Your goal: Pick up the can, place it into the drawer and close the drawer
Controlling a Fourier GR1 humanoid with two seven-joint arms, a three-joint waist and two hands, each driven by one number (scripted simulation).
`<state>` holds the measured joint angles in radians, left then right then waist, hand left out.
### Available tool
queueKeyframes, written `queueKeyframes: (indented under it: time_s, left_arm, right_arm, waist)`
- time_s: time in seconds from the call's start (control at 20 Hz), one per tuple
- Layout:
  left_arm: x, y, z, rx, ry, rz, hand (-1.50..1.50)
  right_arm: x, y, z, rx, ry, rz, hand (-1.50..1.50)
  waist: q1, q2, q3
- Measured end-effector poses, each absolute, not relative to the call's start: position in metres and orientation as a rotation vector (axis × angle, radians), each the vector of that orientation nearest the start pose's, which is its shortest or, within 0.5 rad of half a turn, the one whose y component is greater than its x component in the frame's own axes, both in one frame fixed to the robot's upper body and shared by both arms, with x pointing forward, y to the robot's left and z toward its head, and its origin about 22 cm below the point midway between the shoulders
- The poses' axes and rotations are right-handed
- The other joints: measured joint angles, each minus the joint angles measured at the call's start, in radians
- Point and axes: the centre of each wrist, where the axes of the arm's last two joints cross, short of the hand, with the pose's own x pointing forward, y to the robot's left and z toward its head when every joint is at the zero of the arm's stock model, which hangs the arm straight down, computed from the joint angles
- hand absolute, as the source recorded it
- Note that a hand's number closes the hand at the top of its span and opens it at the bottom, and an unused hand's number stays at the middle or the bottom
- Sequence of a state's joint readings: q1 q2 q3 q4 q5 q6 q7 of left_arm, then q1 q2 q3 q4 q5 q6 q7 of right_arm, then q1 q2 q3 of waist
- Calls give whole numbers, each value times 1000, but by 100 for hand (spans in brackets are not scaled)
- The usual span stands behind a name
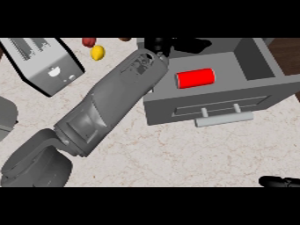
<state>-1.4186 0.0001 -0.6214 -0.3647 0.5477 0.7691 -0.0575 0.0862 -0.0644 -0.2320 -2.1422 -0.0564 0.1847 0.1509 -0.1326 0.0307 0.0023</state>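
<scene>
Head view: red can (195,78) lies inside the open drawer (171,110)! Left hand (160,45) hovers at its far-left corner, grip I cannot tell; right hand (287,182) rests near-right, fingers straight. Danger: left forearm (113,101) could snag the drawer wall during closing.

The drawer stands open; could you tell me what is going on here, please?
The red can lies on its side inside the open drawer, with no hand on it. The left robot hand is by the drawer's back left corner, its forearm stretched across the counter. The right robot hand shows at the lower right edge. The drawer is not yet closed.
</scene>
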Motion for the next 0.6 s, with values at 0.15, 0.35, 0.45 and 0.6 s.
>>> queueKeyframes:
  time_s: [0.15,0.35,0.45,0.6]
  left_arm:
    - [430,-2,159,336,-1773,-166,-150]
    - [429,-4,161,301,-1761,-141,-150]
    - [428,-6,166,283,-1764,-127,-150]
    - [426,-8,167,250,-1763,-100,-150]
  right_arm:
    - [180,-292,127,-223,-1933,123,-150]
    - [179,-294,139,-323,-1971,230,-150]
    - [176,-290,141,-359,-1988,286,-150]
    - [180,-285,148,-409,-2011,370,-150]
  waist:
    - [1,0,0]
    - [11,-2,-1]
    - [15,-3,-1]
    - [25,-3,-1]
